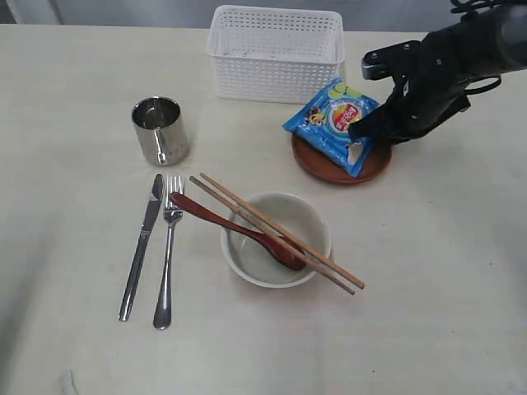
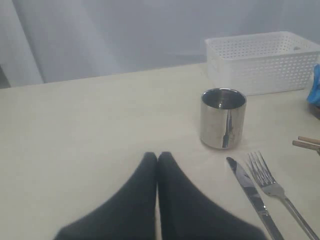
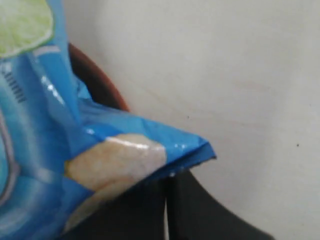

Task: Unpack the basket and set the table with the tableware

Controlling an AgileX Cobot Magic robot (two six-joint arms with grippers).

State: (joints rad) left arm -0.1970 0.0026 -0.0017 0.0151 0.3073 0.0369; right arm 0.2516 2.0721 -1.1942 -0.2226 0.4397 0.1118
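Basket, exterior view: the basket (image 1: 276, 78) is standing upright at the far side of the tabletop (image 1: 428, 288).
Tableware, exterior view: the cup (image 1: 160, 130) is standing to the basket's left. The knife (image 1: 142, 247) and fork (image 1: 167, 255) are lying side by side nearer the camera. The spoon (image 1: 222, 220) and chopsticks (image 1: 272, 230) are resting across the bowl (image 1: 255, 259). The plate (image 1: 317, 169) is sitting just before the basket's right corner.
Chips bag, exterior view: the chips bag (image 1: 329, 123) is lying on the plate, covering most of it.
Right gripper, exterior view: the right gripper (image 1: 362, 132) is hanging at the bag's right corner.
Left gripper, left wrist view: the left gripper (image 2: 157, 156) is pressing its fingers together on nothing, above bare tabletop, with cup (image 2: 223, 117), knife (image 2: 247, 187), fork (image 2: 272, 187) and basket (image 2: 262, 62) beyond.
Right gripper, right wrist view: its fingers (image 3: 200, 215) are lying closed against each other. Their tips are hiding behind the bag's (image 3: 75, 125) corner, so I cannot tell whether they are pinching it. The plate's (image 3: 97, 82) rim is showing beside the bag.
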